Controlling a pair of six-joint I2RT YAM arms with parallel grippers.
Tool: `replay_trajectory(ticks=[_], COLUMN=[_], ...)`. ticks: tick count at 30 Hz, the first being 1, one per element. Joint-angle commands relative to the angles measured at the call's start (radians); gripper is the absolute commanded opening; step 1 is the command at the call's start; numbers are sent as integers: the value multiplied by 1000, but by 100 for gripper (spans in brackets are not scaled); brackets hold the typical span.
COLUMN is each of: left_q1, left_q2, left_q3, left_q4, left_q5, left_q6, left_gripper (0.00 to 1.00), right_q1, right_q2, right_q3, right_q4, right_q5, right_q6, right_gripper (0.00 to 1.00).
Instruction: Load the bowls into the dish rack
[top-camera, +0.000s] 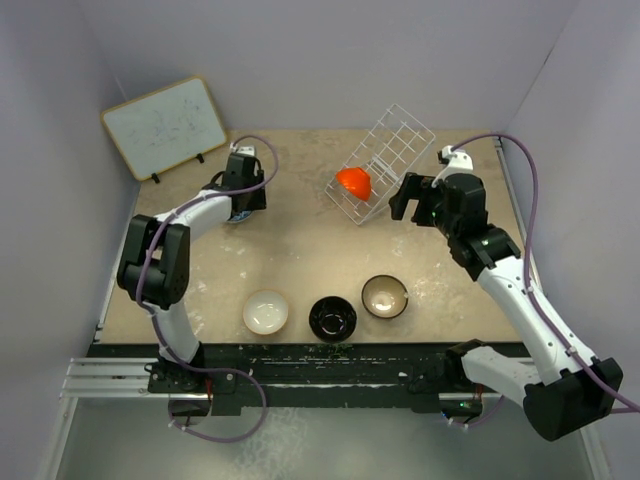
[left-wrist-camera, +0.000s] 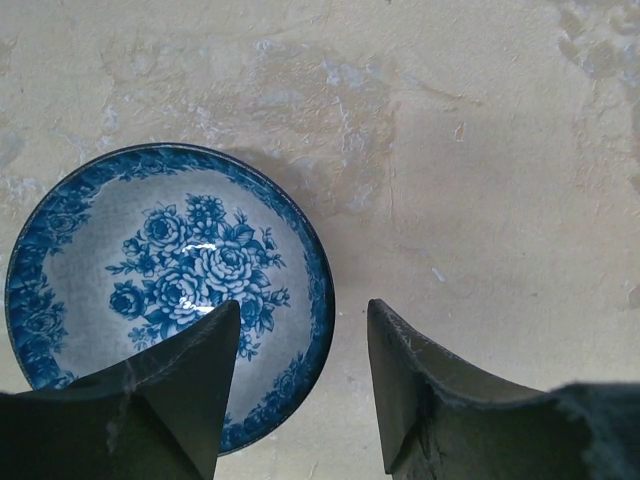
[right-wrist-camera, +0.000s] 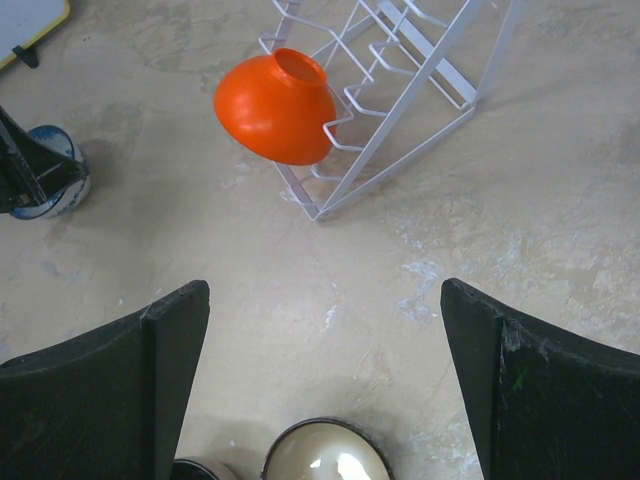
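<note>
The blue-patterned bowl (left-wrist-camera: 165, 290) sits on the table at the left. My left gripper (left-wrist-camera: 303, 330) is open just above it, one finger over its inside and the other outside its right rim; from above (top-camera: 243, 195) it hides most of the bowl (top-camera: 237, 214). The orange bowl (top-camera: 353, 182) rests on its side in the white wire dish rack (top-camera: 385, 160), also in the right wrist view (right-wrist-camera: 275, 105). My right gripper (right-wrist-camera: 325, 300) is open and empty, above the table right of the rack (right-wrist-camera: 400, 90). The cream-white (top-camera: 266, 311), black (top-camera: 332, 318) and tan (top-camera: 385, 296) bowls stand in a row near the front.
A whiteboard with a wooden frame (top-camera: 165, 125) leans at the back left corner. Grey walls close in the table on the left, back and right. The tan bowl (right-wrist-camera: 325, 460) shows at the bottom edge of the right wrist view.
</note>
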Motion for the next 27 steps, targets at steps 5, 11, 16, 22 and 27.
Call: replay_trajectory(ticks=[5, 11, 16, 22, 27], left_q1=[-20, -35, -35, -37, -37], left_q2=[56, 79, 94, 83, 82], left_q3=[74, 79, 81, 40, 30], left_q4=[-2, -3, -2, 23, 23], left_q5=[-79, -124, -134, -135, -137], left_q6=[57, 67, 80, 77, 80], left_gripper=[49, 40, 34, 22, 6], right_q1=[-6, -6, -6, -6, -6], right_q2=[5, -1, -9, -20, -32], right_q3=[-9, -27, -34, -39, -41], right_q4=[59, 62, 64, 60, 56], right_q5=[0, 7, 11, 16, 17], right_q6=[-16, -15, -14, -12, -10], right_gripper=[99, 100, 100, 100, 100])
